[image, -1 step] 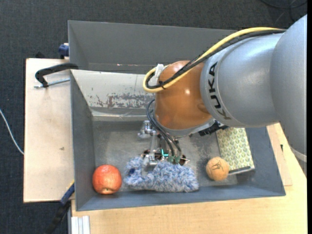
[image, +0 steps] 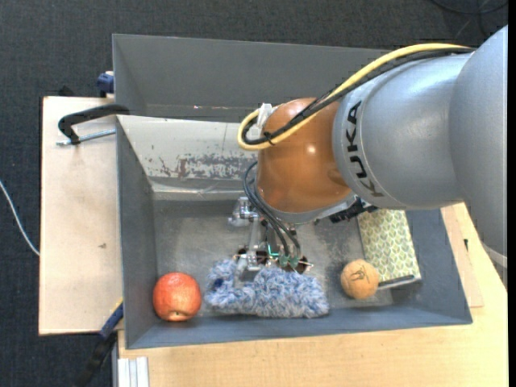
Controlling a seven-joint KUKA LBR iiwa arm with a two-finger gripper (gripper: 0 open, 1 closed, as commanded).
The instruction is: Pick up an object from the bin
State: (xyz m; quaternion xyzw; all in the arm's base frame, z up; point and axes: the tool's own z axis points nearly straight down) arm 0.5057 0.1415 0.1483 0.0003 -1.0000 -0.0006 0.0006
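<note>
A red apple [image: 176,296] lies at the front left of the bin [image: 134,216]. Just beside it, front middle, a blue woolly cloth [image: 274,295] is overhung at its back edge by the gripper [image: 270,258]; whether that is spread or pressed together cannot be told. The cloth is probably soft and light, so a raised fold should be pinched.

The bin [image: 133,240] holds an apple [image: 176,296], blue cloth [image: 270,294], tan ball [image: 359,279], patterned pad [image: 389,244].

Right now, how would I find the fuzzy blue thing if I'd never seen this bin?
Look in the grey bin, along the wall nearest the view's bottom. Between the apple and the tan ball lies the cloth, under the gripper. It alone is blue, flat and woolly.
</note>
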